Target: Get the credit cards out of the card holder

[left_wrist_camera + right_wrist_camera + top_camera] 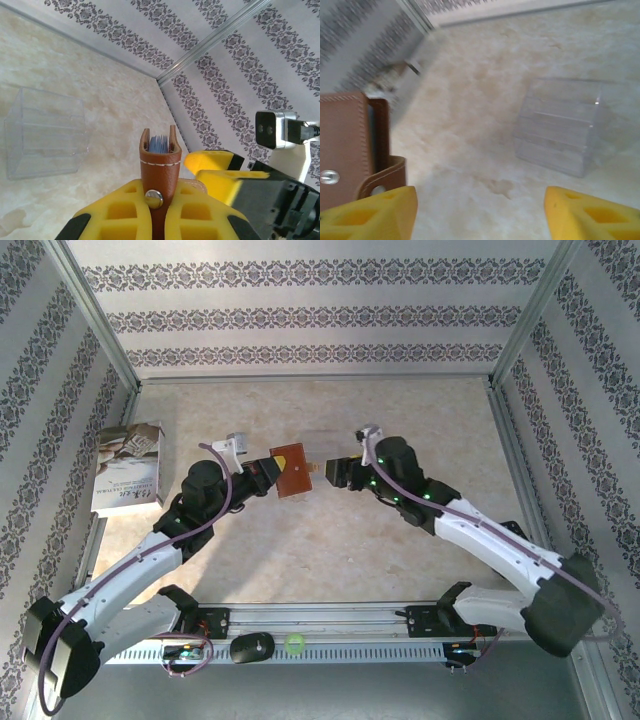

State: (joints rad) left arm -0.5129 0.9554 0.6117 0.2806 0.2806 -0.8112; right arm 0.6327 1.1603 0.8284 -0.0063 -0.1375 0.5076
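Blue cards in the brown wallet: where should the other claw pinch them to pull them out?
Pinch the blue cards by the edges peeking out of the card holder at its open mouth. Come straight at that end with the open right gripper, one finger on each flat side. The rest is hidden in leather, and the left gripper clamps the opposite end.

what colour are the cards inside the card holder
Blue; the credit cards show best in the left wrist view, inside the brown card holder.
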